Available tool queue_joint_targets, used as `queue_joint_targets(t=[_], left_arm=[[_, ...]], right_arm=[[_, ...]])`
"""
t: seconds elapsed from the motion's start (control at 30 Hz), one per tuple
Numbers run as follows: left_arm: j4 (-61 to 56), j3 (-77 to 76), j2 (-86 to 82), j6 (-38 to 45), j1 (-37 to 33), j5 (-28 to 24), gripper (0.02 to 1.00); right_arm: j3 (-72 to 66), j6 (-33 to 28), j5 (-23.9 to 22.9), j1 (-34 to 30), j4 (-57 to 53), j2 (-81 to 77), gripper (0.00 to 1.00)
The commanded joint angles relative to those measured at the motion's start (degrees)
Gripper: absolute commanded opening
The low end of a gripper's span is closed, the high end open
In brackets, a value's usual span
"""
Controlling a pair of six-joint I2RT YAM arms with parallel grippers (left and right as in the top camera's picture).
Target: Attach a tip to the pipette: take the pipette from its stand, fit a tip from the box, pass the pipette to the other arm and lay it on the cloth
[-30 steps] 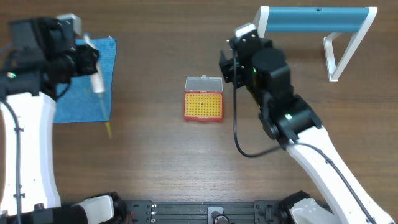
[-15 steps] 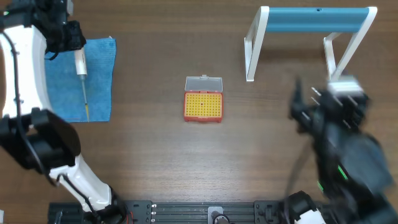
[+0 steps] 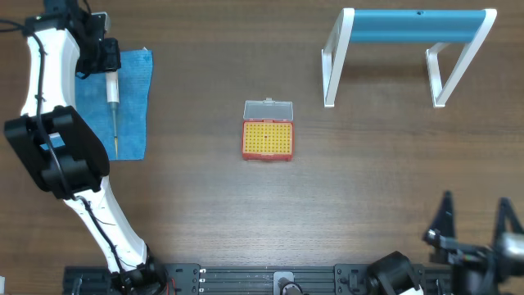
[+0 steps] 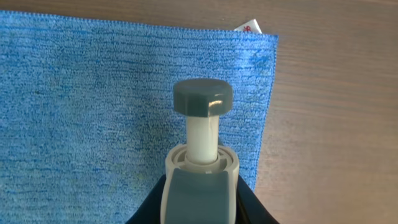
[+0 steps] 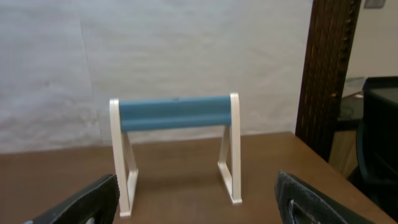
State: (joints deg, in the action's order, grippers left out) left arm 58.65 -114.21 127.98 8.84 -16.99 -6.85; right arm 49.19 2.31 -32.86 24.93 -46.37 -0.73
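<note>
Presently: pipette [image 3: 111, 87], yellow tip [image 3: 115, 139] fitted, over blue cloth [image 3: 136, 90], pinched in left gripper [image 3: 104, 61]. Right gripper [image 3: 476, 221] spread, empty, well apart. Stand [image 3: 409, 24] vacated; handover apparently done. Outstanding: release.

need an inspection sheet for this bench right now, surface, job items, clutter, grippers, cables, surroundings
surface: brown wood-grain table, no spills seen
job's things: pipette over the blue cloth at far left, cannot tell if it rests on it; tip fitted; orange tip box mid-table, lid open; stand far right, holding nothing
clutter: nothing seen
grippers: left gripper has its jaws closed on the pipette's upper body; right gripper near its base, jaws wide apart, holding nothing
cables: thin black cable runs along the left arm, clear of the job's things
surroundings: pale wall behind the table, dark wooden post beside it
</note>
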Motion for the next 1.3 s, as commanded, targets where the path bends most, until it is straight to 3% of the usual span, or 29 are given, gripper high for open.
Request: queue_joint_targets(t=[0.03, 0.27, 0.73, 0.9, 0.93, 0.97, 1.0, 1.2, 1.3], left_arm=[[-1.55, -2.16, 3.21, 0.70, -0.13, 0.59, 0.025], [-2.47, -2.16, 7.54, 0.70, 0.20, 0.66, 0.025], [-2.05, -2.16, 11.58, 1.18, 0.20, 0.92, 0.060], [-1.90, -2.16, 11.58, 2.64, 0.20, 1.95, 0.253], [-1.90, -2.16, 11.58, 2.64, 0.20, 1.95, 0.432], [-1.86, -2.16, 11.58, 2.62, 0.20, 1.95, 0.544], [-1.77, -2.16, 11.58, 2.62, 0.20, 1.92, 0.752], [-1.49, -2.19, 11.58, 2.62, 0.72, 1.92, 0.998], [-0.94, -3.80, 11.56, 2.62, 1.73, 2.84, 0.998]], right_arm=[[-7.50, 0.90, -0.81, 0.28, 6.62, -0.28, 0.827], [-17.27, 4.24, 2.75, 0.28, 17.22, -0.24, 0.827], [-26.43, 6.69, 5.05, 0.28, 21.59, -0.24, 0.827], [-32.13, 6.69, 5.07, 0.28, 27.61, -0.24, 0.827], [-33.27, 6.69, 5.07, 0.28, 28.48, -0.24, 0.827], [-34.16, 6.69, 5.07, 0.28, 28.94, -0.24, 0.827], [-35.04, 6.69, 5.07, 0.28, 28.98, -0.24, 0.827], [-36.89, 6.47, 5.05, 0.28, 28.98, -0.24, 0.827], [-38.64, 6.45, 5.05, 0.28, 31.34, -0.24, 0.827]])
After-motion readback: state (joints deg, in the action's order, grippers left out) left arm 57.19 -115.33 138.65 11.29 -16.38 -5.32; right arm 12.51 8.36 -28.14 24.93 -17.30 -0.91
